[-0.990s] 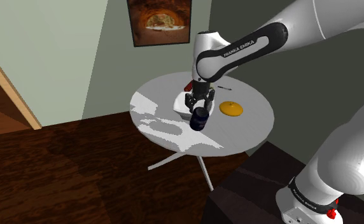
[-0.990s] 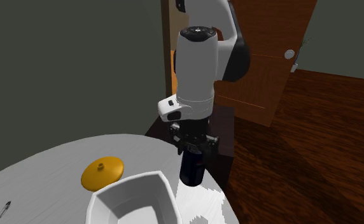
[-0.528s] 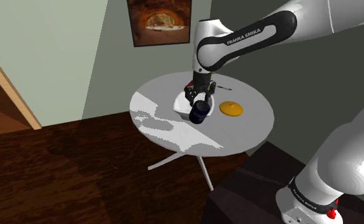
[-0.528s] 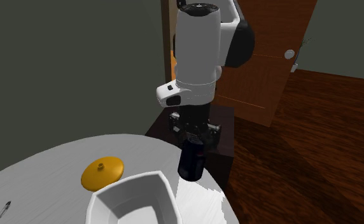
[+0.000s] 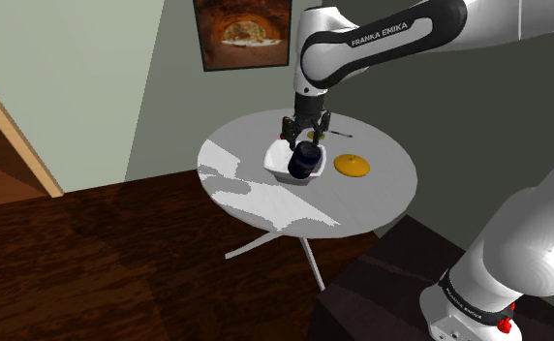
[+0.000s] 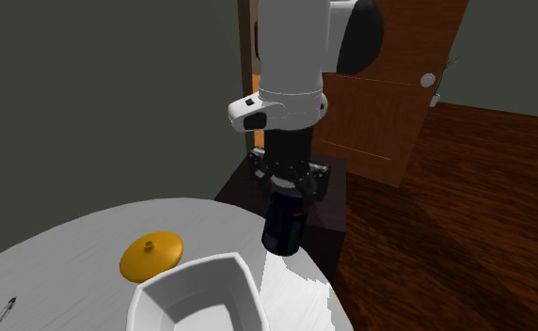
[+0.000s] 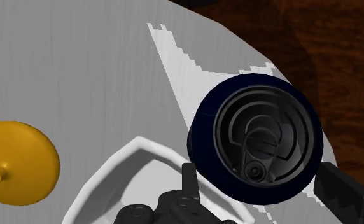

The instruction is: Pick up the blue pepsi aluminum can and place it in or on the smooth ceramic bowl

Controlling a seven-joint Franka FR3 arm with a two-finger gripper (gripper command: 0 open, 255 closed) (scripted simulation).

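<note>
A dark blue can (image 5: 304,163) hangs above the round table, with my black gripper (image 5: 305,145) shut on it. In the second exterior view the can (image 6: 284,226) is slightly tilted under the gripper (image 6: 289,193), close to the corner of the white squarish bowl (image 6: 244,275). From the shoulder view the can overlaps the bowl (image 5: 276,155) on its near side. The wrist view looks at the can's top (image 7: 257,137) with its pull tab, clasped between the two fingers of the gripper (image 7: 260,181); the bowl's rim (image 7: 111,172) lies just beside it.
An orange lid (image 5: 353,166) (image 6: 151,254) (image 7: 15,162) lies on the grey-white table (image 5: 362,205) near the bowl. A pen (image 5: 341,133) (image 6: 4,308) rests farther back. A brown door (image 6: 389,103) stands beyond the table, over dark wood floor (image 5: 120,262).
The arm has risen with the can in its grip and lifted it almost straight up beside the bowl. The can now hangs higher and tilts a little.
</note>
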